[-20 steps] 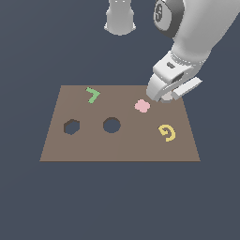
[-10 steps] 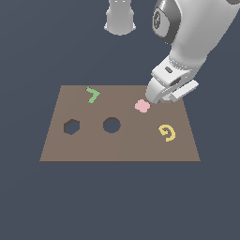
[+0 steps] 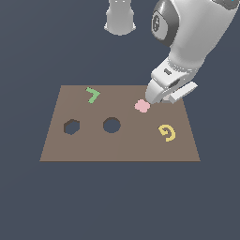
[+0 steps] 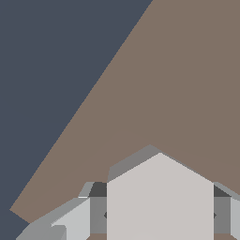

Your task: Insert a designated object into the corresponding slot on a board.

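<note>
Hand (image 3: 154, 97) sits low over the far part of the board (image 3: 120, 150), toward the exterior view's right, just beside the pink lobed piece (image 3: 142, 106).

Wrist view: pale hex block (image 4: 159, 201) sits between the two fingers (image 4: 70, 220), which flank it close on both sides. The hand is clamped on the block with its fingers well apart. Brown board surface fills most of the frame behind it, with the dark table (image 4: 47, 70) on the rest. In the exterior view part of the block shows between the fingers.

Hex slot (image 3: 71, 126) is at the exterior view's left of the board, well apart from the hand. Round hole (image 3: 111, 125) lies beside it, between slot and hand side. Both holes show dark.

Other pieces lying flat on the board: green angled piece (image 3: 93, 94) near the far edge, above the holes; yellow G piece (image 3: 167, 132) near the exterior view's right edge, closer to the camera than the hand.

Whether the block touches the board can't be told.
</note>
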Robot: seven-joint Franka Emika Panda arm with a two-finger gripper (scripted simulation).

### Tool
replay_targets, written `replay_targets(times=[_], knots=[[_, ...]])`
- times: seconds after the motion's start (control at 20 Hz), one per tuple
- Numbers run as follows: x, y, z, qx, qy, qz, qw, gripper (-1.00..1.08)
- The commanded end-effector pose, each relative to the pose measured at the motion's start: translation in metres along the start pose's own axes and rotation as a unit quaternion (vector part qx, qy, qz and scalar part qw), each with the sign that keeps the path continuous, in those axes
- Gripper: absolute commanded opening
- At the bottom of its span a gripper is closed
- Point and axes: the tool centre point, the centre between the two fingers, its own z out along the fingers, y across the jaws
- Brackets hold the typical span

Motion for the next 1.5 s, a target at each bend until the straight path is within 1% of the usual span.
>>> replay_targets(times=[0.0, 0.3, 0.5, 0.75, 0.95, 1.2, 1.35, 1.45], knots=[[0.0, 0.0, 0.001, 0.0, 0.0, 0.0, 1.0, -1.0], [-0.001, 0.0, 0.0, 0.0, 0.0, -0.002, 1.0, -1.0], [-0.005, -0.001, 0.0, 0.0, 0.0, -0.013, 0.9999, -1.0], [-0.016, -0.001, 0.0, 0.0, 0.0, -0.044, 0.999, -1.0], [-0.029, -0.001, -0.001, 0.0, 0.0, -0.08, 0.9968, -1.0], [-0.051, 0.001, -0.001, 0.0, 0.0, -0.138, 0.9904, -1.0], [-0.066, 0.004, -0.001, 0.0, 0.0, -0.18, 0.9837, -1.0], [-0.077, 0.007, -0.002, 0.0, 0.0, -0.209, 0.9779, -1.0]])
